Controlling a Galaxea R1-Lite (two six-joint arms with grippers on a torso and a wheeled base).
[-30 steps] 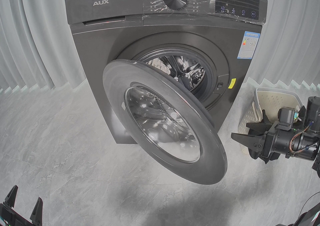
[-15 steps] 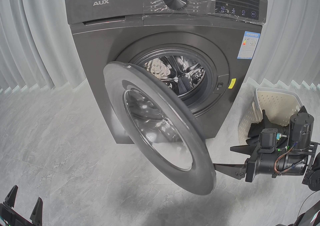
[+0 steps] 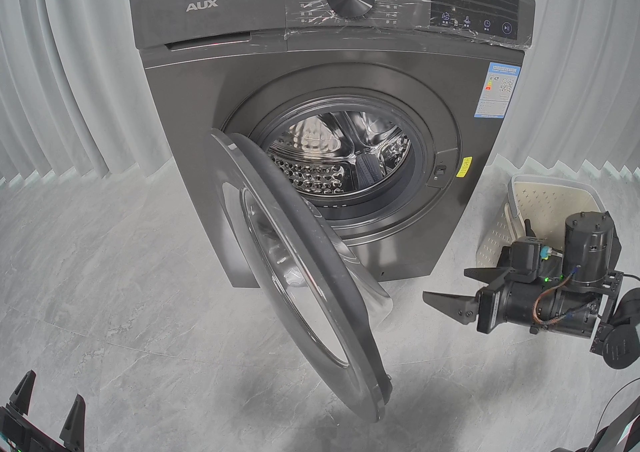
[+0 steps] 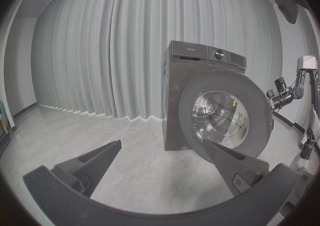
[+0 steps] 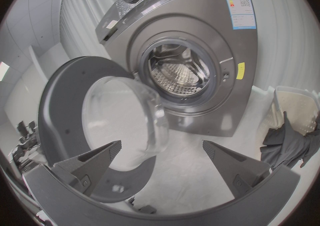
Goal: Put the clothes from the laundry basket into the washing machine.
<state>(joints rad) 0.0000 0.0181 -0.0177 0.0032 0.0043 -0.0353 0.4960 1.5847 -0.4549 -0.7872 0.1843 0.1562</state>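
Note:
The grey washing machine (image 3: 200, 93) stands ahead with its round door (image 3: 300, 273) swung wide, edge-on to me, and the steel drum (image 3: 340, 153) bare to view. To its right sits a cream laundry basket (image 3: 553, 196) with dark clothes (image 5: 286, 143) hanging over its rim. My right gripper (image 3: 447, 284) hovers open above the floor between the door and the basket, holding nothing and pointing toward the door. My left gripper (image 3: 53, 390) is open and low at the near left, far from the machine (image 4: 200, 80).
Pale curtains (image 3: 67, 73) hang behind and beside the machine. Grey tiled floor (image 3: 133, 286) spreads wide on the left. The open door juts out over the floor in front of the drum, and the basket stands close to the machine's right corner.
The door has swung further open, from facing me to nearly edge-on. My right gripper dropped to the door's rim, then drew back up and away from it. The left gripper stayed still.

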